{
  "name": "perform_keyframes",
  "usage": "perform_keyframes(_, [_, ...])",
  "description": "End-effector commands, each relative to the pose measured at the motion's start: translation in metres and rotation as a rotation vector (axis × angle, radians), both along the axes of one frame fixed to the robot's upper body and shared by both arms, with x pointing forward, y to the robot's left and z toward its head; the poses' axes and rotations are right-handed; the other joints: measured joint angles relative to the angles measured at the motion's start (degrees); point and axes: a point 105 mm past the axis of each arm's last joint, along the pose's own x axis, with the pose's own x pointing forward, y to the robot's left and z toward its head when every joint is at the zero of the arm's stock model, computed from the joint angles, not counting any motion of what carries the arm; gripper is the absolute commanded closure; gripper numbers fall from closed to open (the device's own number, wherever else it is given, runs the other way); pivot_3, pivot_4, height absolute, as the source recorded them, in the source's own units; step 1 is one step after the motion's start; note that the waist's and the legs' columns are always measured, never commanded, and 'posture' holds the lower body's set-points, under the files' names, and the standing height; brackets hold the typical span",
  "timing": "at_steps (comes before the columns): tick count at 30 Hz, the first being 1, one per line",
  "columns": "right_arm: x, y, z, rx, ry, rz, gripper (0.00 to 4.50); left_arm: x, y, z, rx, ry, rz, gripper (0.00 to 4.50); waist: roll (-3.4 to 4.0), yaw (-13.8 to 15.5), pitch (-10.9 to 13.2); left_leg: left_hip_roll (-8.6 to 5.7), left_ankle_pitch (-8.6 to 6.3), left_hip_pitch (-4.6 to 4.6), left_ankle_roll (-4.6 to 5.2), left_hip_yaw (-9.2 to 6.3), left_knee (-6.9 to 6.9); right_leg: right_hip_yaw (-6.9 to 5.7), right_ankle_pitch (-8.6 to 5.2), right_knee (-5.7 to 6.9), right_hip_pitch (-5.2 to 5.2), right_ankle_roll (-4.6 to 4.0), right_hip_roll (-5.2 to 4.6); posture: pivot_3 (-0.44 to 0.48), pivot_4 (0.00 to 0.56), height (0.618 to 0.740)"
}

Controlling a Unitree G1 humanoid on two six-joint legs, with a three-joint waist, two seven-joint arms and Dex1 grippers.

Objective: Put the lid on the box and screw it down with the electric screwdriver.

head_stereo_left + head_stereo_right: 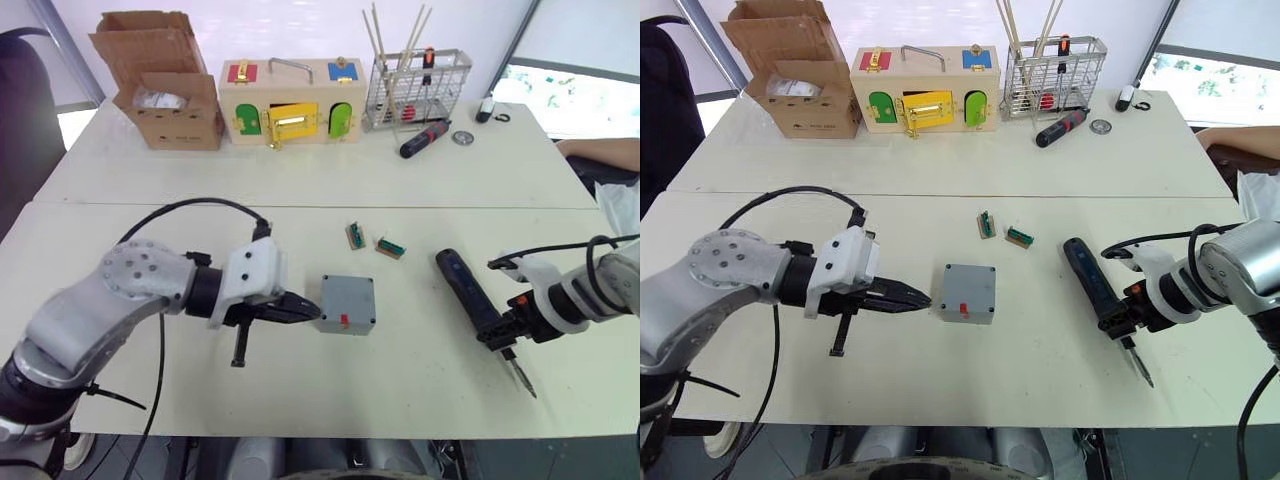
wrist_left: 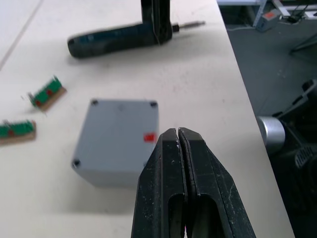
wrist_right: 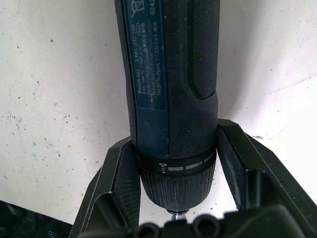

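Note:
The grey box (image 1: 347, 303) stands mid-table with a red mark on its near side. The lid (image 2: 119, 130) lies flat on top of it, with dark holes at its corners. My left gripper (image 1: 312, 310) is shut and empty, its tips in the air, higher than the box and near its left side. The electric screwdriver (image 1: 465, 285) lies on the table to the right of the box, its thin bit (image 1: 524, 379) pointing towards the front edge. My right gripper (image 1: 505, 335) is shut on its collar, one finger on each side of the dark blue body (image 3: 168, 74).
Two small green circuit pieces (image 1: 355, 235) (image 1: 390, 247) lie just behind the box. At the back stand a cardboard carton (image 1: 165, 95), a colourful wooden latch box (image 1: 290, 100) and a wire basket (image 1: 418, 88), with a red-and-black hand screwdriver (image 1: 424, 138) beside it. A person's arm (image 1: 600, 150) rests at the far right.

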Motion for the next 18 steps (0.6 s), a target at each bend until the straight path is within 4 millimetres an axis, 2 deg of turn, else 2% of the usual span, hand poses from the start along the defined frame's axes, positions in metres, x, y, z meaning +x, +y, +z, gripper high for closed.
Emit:
perform_keyframes(1, [-0.007,0.003,-0.015,-0.002,0.07,0.01,2.59,-0.001,-0.006,0.012,-0.005,-0.027,-0.031,4.5,0.0,-0.17,0.0,0.0,0.0,0.0,0.0,0.0,0.0,0.0,0.0,-0.01,0.0,0.0,0.0,0.0,0.15,0.74])
perform_keyframes(5, [0.007,0.008,-0.014,0.02,0.039,-0.009,2.59,0.004,-0.009,0.018,-0.005,-0.032,-0.034,4.5,-0.25,-0.69,-0.08,0.06,0.0,0.02,0.0,0.0,-0.02,0.0,0.0,0.0,-0.02,0.0,0.1,0.0,0.15,0.74])
perform_keyframes(8, [0.03,0.009,-0.002,0.117,-0.043,-0.104,2.59,0.004,-0.006,0.025,-0.003,-0.028,-0.023,4.5,-0.65,-1.21,-0.1,0.19,0.0,0.1,0.0,0.02,-0.02,0.03,0.09,0.0,0.01,-0.14,0.24,0.0,0.15,0.74])
perform_keyframes(11, [0.056,0.015,0.024,0.332,-0.156,-0.222,2.59,0.009,-0.002,0.031,-0.021,-0.002,0.006,4.5,-0.67,-2.33,0.01,0.22,0.02,0.21,-0.03,0.07,-0.01,0.07,0.21,0.02,0.11,-0.23,0.27,0.0,0.15,0.74])
perform_keyframes(14, [0.081,0.016,0.064,0.591,-0.337,-0.346,2.59,0.024,0.003,0.031,-0.048,0.032,0.045,4.5,0.14,-2.05,0.42,0.18,0.05,0.22,-0.06,0.24,0.0,0.19,0.26,0.15,-0.02,-0.2,0.27,0.0,0.15,0.74])
perform_keyframes(15, [0.084,0.019,0.079,0.684,-0.408,-0.351,2.59,0.029,0.005,0.03,-0.054,0.039,0.056,4.5,0.49,-1.9,0.55,0.15,0.06,0.13,-0.07,0.26,0.01,0.19,0.26,0.19,-0.13,-0.18,0.26,0.0,0.15,0.74])
perform_keyframes(18, [0.081,0.021,0.113,0.926,-0.603,-0.373,2.59,0.042,0.009,0.024,-0.066,0.057,0.073,4.5,0.63,-0.65,0.58,0.12,0.1,-0.36,-0.12,0.24,-0.05,0.16,0.18,0.75,-0.76,-0.05,0.25,0.0,0.15,0.74])
